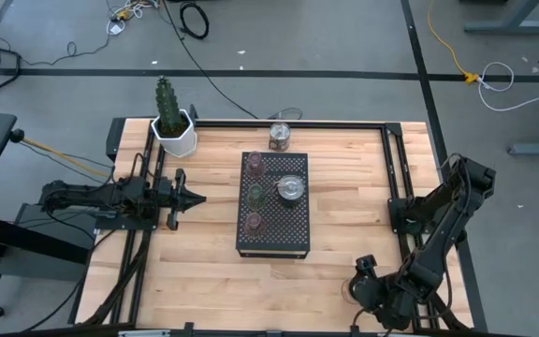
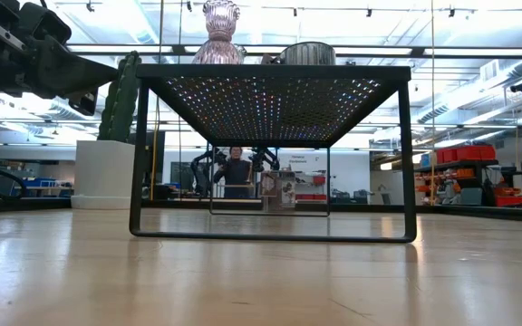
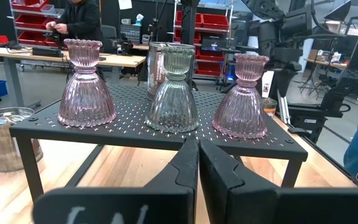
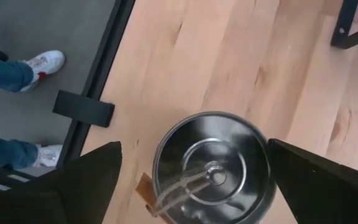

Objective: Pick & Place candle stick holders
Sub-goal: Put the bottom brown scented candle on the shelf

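Right, from above: the black perforated rack [image 1: 273, 208] sits mid-table carrying pink-purple holders [image 1: 255, 165], a green holder [image 1: 256, 196] between them and a silvery holder [image 1: 291, 188]; another silvery one [image 1: 280, 137] stands on the wood at the far edge, near the white cactus pot [image 1: 176, 133]. The left gripper [image 1: 193, 197] waits left of the rack, fingers pressed together, empty. The right gripper [image 1: 367, 285] hangs at the near right edge.

Table-level next: this view shows the rack raised on legs, with one pink holder [image 2: 220, 33] poking above it.

Left wrist: three ribbed holders in a row, the green one [image 3: 172, 90] dead ahead.

Right wrist: jaws spread wide over a silvery holder [image 4: 213, 168], which the overhead view hides beneath the arm. I'd centre, descend straight, then squeeze evenly on its rim.
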`<state>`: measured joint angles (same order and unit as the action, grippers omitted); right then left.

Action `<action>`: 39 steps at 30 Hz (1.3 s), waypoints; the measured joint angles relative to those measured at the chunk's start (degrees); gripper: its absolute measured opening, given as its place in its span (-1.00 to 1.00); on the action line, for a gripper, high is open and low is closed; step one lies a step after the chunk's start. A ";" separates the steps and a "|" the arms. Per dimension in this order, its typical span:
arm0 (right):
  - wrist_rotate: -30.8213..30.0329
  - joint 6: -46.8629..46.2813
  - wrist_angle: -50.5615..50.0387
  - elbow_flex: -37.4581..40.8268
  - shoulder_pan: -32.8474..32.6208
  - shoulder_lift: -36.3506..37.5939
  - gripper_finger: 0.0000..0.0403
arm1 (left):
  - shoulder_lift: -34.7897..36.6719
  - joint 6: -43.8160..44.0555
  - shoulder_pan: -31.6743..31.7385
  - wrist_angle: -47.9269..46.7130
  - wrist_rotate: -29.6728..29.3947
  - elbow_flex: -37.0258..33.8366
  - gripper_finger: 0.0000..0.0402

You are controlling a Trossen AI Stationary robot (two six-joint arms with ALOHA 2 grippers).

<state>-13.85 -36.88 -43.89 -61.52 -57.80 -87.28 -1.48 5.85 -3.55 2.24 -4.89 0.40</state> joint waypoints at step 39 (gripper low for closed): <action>-0.45 5.46 2.35 5.19 0.58 -0.86 0.99 | 0.00 -0.01 -0.02 0.01 0.00 0.00 -0.91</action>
<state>-14.31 -31.42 -41.54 -56.32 -57.22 -88.14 -1.48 5.84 -3.57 2.25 -4.89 0.40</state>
